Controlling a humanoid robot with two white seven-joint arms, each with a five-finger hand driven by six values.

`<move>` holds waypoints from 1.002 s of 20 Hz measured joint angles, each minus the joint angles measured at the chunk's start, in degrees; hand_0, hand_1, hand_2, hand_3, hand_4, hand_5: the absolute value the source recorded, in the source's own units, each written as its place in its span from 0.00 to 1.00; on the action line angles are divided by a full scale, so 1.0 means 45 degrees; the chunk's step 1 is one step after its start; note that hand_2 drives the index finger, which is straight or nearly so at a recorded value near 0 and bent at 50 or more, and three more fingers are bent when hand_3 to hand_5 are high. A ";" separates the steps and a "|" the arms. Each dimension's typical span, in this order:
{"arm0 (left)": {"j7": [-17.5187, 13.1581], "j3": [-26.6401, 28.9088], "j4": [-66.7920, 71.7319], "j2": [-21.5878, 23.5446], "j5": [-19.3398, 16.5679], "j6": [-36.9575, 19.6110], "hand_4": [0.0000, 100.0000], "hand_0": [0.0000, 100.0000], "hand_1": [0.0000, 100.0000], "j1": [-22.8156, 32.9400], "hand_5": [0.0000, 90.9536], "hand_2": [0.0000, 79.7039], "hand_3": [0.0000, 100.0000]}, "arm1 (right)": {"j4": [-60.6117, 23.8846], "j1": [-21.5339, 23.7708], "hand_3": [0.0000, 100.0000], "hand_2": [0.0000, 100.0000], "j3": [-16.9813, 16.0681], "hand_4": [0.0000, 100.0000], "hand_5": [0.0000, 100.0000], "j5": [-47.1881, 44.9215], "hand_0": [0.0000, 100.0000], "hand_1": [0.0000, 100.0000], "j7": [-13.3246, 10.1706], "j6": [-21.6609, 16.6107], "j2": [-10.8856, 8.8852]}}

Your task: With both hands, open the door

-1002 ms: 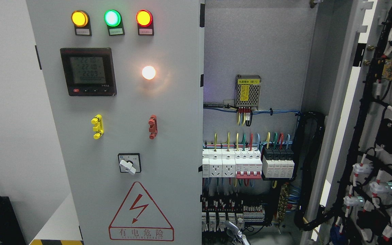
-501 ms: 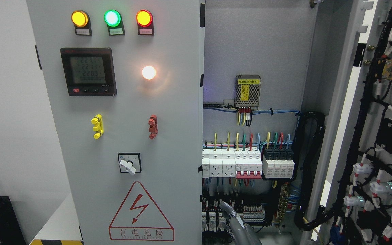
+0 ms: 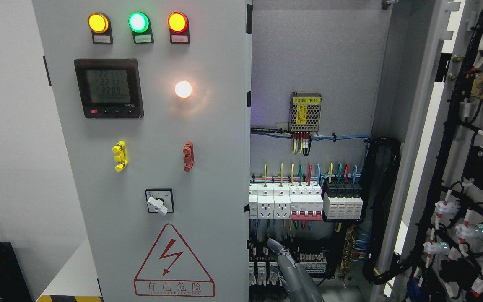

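The left cabinet door (image 3: 149, 151) stood shut, its right edge running straight down the middle of the view beside the open bay. The right cabinet door (image 3: 468, 167) was swung wide, its inner face with black wiring harnesses turned toward the camera and its grey edge slanting down the right side. Between the two edges the cabinet interior lay exposed: a power supply module (image 3: 305, 111) high on the back panel, a row of circuit breakers (image 3: 304, 203) below it, and terminal blocks (image 3: 287, 258) lower down.

A hand (image 3: 289, 270) rose from the bottom edge a little right of the middle, just right of the closed door's edge and in front of the terminal blocks; it was the right hand. One grey finger (image 3: 276, 247) pointed up and left. Whether the rest were spread or curled could not be told, and it held nothing visible. Free space lay above it in the bay.
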 measured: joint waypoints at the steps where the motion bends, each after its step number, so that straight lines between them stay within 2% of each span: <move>1: 0.0000 0.0000 0.0000 0.0000 0.0000 -0.0002 0.00 0.00 0.00 0.0000 0.00 0.00 0.00 | 0.0122 -0.0094 0.00 0.00 0.0002 0.00 0.00 -0.0005 0.39 0.00 0.0004 0.0002 0.0005; 20: 0.0000 0.0000 0.0001 0.0000 0.0005 -0.0004 0.00 0.00 0.00 -0.0006 0.00 0.00 0.00 | 0.1614 -0.1161 0.00 0.00 0.0129 0.00 0.00 -0.0255 0.39 0.00 0.0072 0.0010 0.0056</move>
